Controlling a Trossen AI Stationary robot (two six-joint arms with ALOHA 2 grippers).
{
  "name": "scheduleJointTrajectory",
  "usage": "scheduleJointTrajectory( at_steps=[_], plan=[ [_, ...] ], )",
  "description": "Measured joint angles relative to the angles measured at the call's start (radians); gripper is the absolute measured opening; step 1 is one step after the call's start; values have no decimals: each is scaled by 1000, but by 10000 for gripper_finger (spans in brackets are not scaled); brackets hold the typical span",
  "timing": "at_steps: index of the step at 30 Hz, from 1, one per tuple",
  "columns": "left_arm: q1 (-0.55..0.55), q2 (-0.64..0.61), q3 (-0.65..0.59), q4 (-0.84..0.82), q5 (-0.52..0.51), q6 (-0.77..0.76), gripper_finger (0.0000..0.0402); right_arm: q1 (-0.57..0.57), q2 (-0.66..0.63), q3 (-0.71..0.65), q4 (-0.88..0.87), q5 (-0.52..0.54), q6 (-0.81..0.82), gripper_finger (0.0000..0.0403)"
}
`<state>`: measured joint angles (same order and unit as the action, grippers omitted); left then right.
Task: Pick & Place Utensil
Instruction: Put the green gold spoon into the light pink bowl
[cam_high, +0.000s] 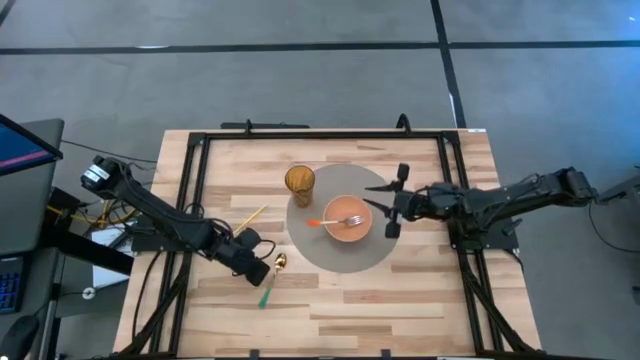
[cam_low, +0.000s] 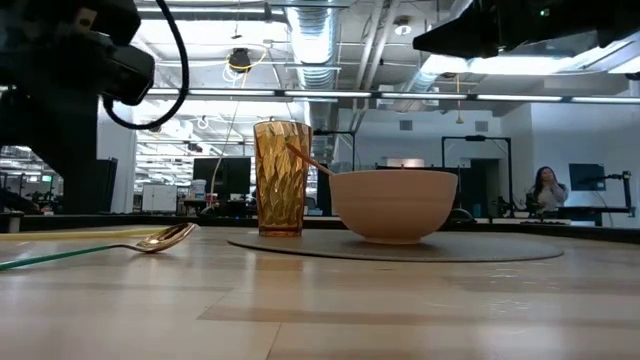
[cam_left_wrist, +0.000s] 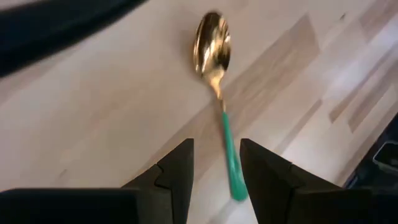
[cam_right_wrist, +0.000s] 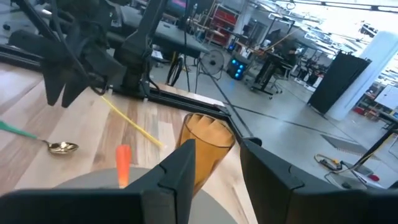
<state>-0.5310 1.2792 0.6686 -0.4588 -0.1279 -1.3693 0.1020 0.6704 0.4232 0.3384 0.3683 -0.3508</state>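
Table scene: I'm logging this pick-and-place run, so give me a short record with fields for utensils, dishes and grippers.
spoon: gold bowl, green handle, lying on bare wood
fork: orange handle, resting in the bowl
bowl: on the round grey mat
glass: amber, at the mat's edge
yellow stick: on the wood
left gripper: open, above the spoon
right gripper: open, beside the bowl

Amber tumbler (cam_high: 299, 181) beside grey mat (cam_high: 312, 247) — person (cam_low: 547, 187) in bkgd.

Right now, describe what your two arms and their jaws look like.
Both arms are dark, jointed and slim. The left gripper and right gripper end in black wedge-shaped fingers with stepped outer edges. Black cables trail from the arm bases.
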Motion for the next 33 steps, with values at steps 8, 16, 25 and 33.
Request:
scheduleJointTrajectory(
  at_steps=[8,16,25,33],
  plan=[
    [-38,121,-28,193,-56,76,131,0,1,0,-18,0,0,120],
    [-47,303,-24,341,-48,111,131,0,1,0,-17,0,0,120],
    [-47,324,-25,356,-61,116,101,0,1,0,-16,0,0,120],
    [-6,331,-29,456,-56,168,12,0,1,0,-17,0,0,120]
  ],
)
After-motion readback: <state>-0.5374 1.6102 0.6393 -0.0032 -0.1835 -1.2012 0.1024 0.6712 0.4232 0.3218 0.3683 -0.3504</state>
